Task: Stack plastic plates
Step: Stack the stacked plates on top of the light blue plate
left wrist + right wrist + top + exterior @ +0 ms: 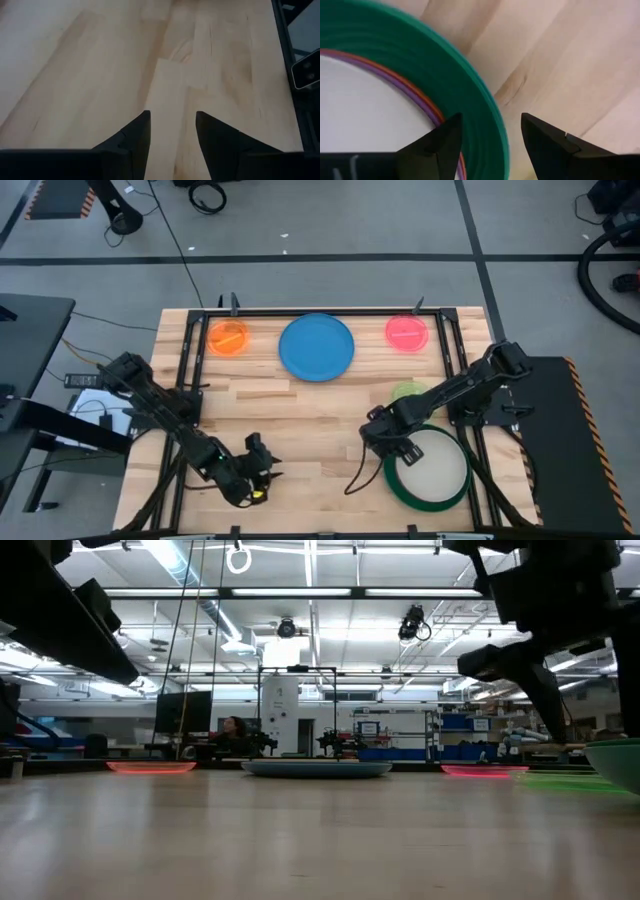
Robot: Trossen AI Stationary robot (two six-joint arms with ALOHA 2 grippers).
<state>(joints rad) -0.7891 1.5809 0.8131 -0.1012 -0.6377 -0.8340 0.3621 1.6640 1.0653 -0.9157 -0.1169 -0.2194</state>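
A stack sits at the table's near right: a dark green plate (pixel 396 484) at the bottom, thin purple (pixel 395 80) and orange-red edges above it, and a cream plate (pixel 432 464) on top. Flat on the table lie the blue plate (pixel 316 347), the translucent orange plate (pixel 228 337), the pink plate (pixel 406 332) and the lime plate (pixel 408 391). My right gripper (pixel 490 120) is open over the stack's left rim (pixel 485 100); I see no touch. My left gripper (pixel 172 117) is open over bare wood near the table's near edge (pixel 260 465).
A black frame (pixel 186 370) runs along the table's left, far and right sides. Bare wood lies in the middle of the table (pixel 300 415) between the far row of plates and the two grippers. In the low view the plates show as thin discs (pixel 316 768) along the far side.
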